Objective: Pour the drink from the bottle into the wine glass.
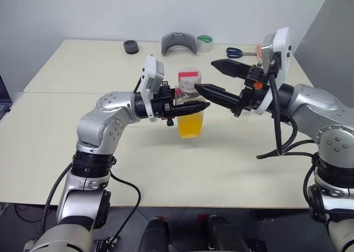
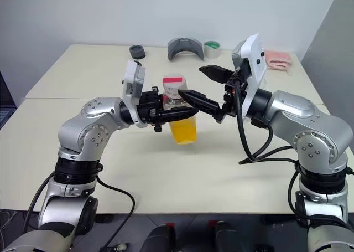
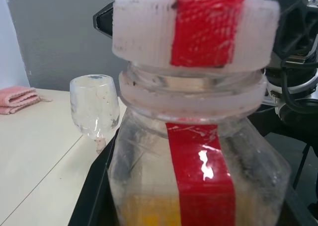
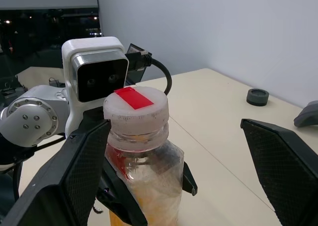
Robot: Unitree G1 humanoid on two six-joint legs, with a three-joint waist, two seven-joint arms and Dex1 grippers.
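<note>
Fingers, left: the left gripper [image 1: 191, 107] is clamped on the bottle [image 1: 189, 105] at its shoulder, holding it upright over the desk [image 1: 66, 147].
Fingers, right: the right gripper [image 1: 218, 80] stands wide apart; one finger [image 1: 218, 94] lies just beside the white cap [image 4: 135, 115], the other finger [image 4: 285, 166] is well clear of it.
Desk: pale, with broad open room in front of both pairs of fingers.
Bottle: cap on, red band across it; the drink [image 1: 191, 124] fills only the lower part.
Wine glass: the wine glass [image 3: 95, 109] stands on the desk beyond the bottle from the left fingers, apart from it, with no drink in it.
Far edge: a grey curved object [image 1: 179, 42], tape roll [image 1: 205, 42], black round piece [image 1: 131, 46], scissors [image 1: 235, 52] and pink cloth [image 2: 278, 60], all well apart from the fingers.
</note>
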